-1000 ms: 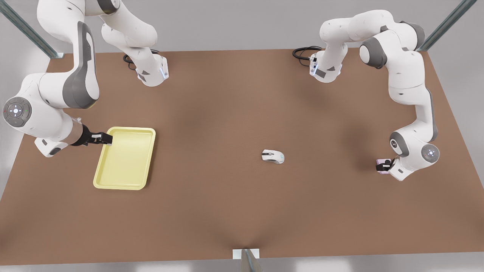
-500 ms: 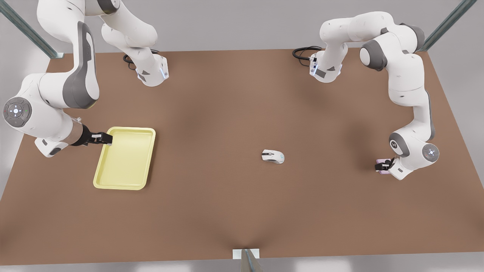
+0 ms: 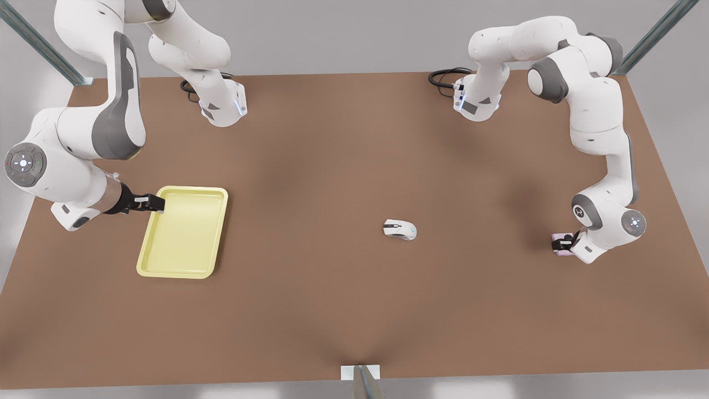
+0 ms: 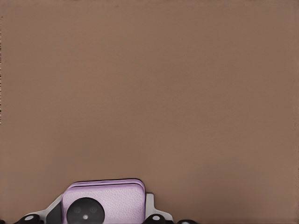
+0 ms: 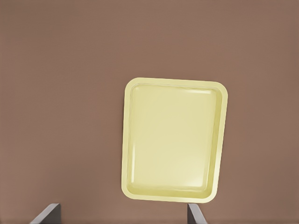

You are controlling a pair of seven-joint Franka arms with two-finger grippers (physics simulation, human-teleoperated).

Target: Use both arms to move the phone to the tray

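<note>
The phone point(image 3: 560, 245), a small flat pink-lilac slab with rounded corners, a faintly grained skin and a dark round camera circle point(image 4: 84, 212), is seen at 3 o'clock on the matte brown table point(image 3: 343, 299). It is pinched by the left gripper point(image 3: 566, 243). The tray point(image 3: 185, 233), a smooth pale yellow rectangle with rounded corners and a raised rim, lies at 9 o'clock, well apart from the phone. The right gripper point(image 3: 149, 203) is held at the tray's 11 o'clock corner, its fingers point(image 5: 46, 213) spread wide. A glossy white mouse point(image 3: 400, 229) rests between tray and phone.
</note>
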